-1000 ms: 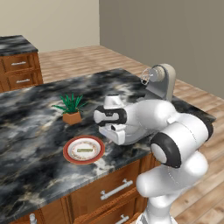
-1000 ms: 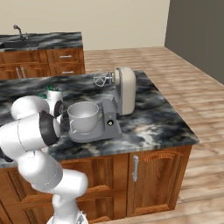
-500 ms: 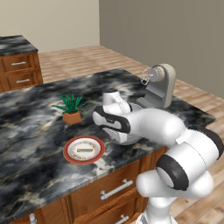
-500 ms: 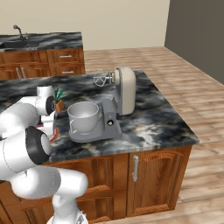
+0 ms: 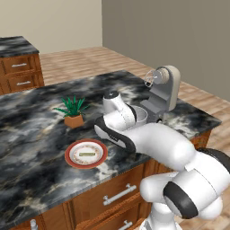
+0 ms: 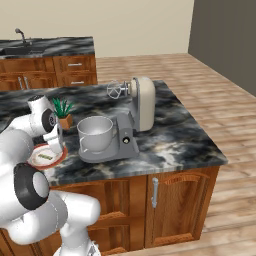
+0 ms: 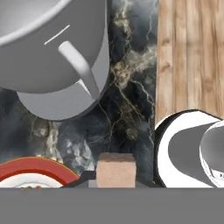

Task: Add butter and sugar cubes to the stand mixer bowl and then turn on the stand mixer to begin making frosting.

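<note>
Butter lies on the red-rimmed plate beside the stand mixer bowl (the fingers are not released).

You've got the pale silvery metal bowl on the grey stand mixer, beige head tilted up; the red-rimmed round plate holds the flat yellowish butter stick.

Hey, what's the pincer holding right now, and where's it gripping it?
A tan block sits low in the hand view, gripped between the fingers.
</note>
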